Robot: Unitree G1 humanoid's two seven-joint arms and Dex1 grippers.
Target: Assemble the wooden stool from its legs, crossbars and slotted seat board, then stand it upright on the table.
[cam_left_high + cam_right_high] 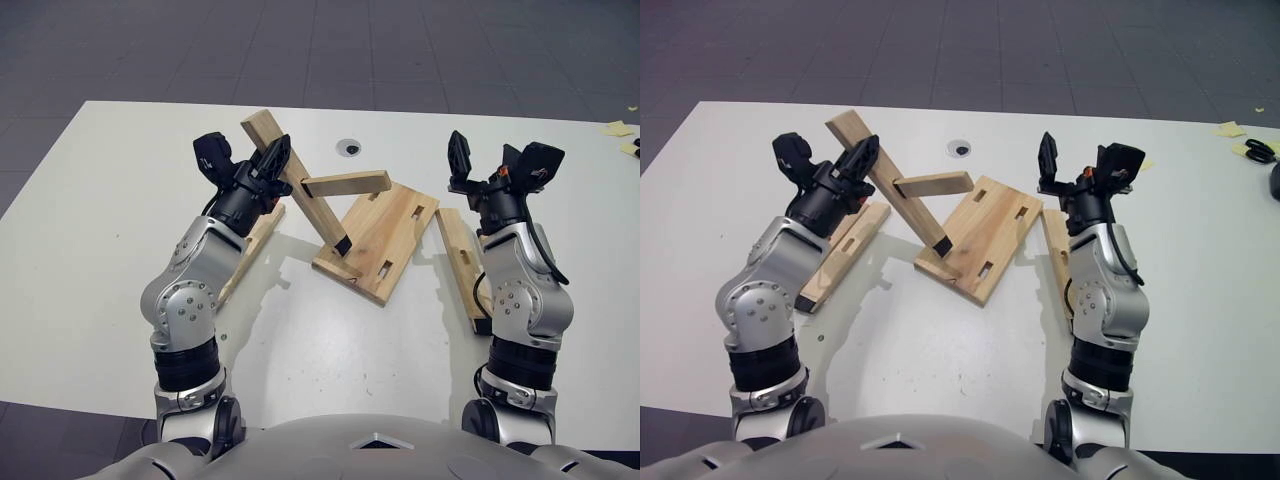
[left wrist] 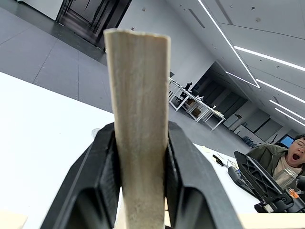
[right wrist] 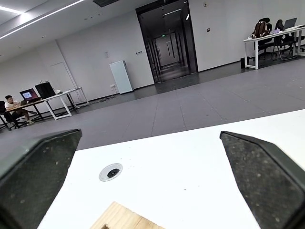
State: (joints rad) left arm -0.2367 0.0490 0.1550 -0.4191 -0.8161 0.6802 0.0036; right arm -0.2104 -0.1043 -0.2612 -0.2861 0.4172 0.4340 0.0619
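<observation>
Gripping a stool leg (image 1: 322, 212) near its upper end, the left end effector (image 1: 268, 165) holds it slanted. The leg's long axis runs from the far left down toward the slotted seat board (image 1: 390, 235), which lies flat mid-surface (image 1: 120, 200). The leg's dark-tipped foot meets the board's near-left edge, so the board lies down and to the right of this end effector. That makes the left arm the one placed to seat the leg. A crossbar (image 1: 347, 184) juts from the leg over the board. The right end effector (image 1: 487, 160) hangs with its fingers spread, empty, just right of the board, above a second leg (image 1: 455, 245) partly covered by that arm. A third leg (image 1: 262, 232) lies under the left forearm. Whether the held foot sits in a slot is impossible to make out.
</observation>
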